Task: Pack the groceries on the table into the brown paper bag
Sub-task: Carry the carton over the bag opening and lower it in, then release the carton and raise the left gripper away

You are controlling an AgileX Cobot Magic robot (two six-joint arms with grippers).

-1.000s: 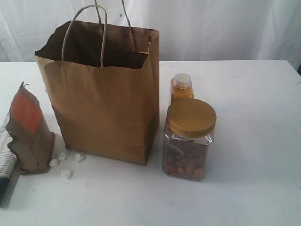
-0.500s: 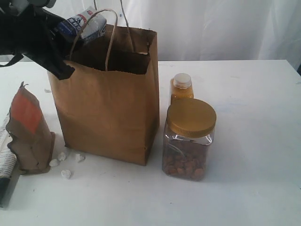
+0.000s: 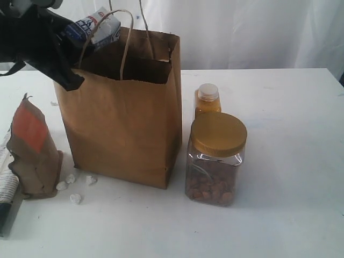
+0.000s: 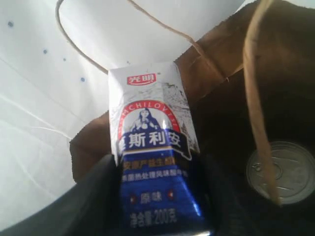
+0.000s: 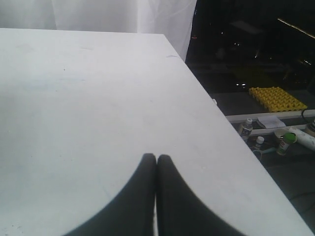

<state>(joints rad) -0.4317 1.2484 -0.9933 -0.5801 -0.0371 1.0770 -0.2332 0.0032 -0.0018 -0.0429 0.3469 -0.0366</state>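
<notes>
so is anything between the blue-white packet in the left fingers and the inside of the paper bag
Nothing covers the open mouth of the tall brown paper bag. The near twisted paper handle loop rises beside the blue-white packet and might snag it. A silver-lidded dark can lies in the bag, off to one side.

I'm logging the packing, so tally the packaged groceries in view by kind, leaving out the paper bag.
Nut jar: 1
Orange bottle: 1
Dark can: 1
Blue-white packet: 1
Brown pouch: 1
Long package: 1
Total: 6
</notes>
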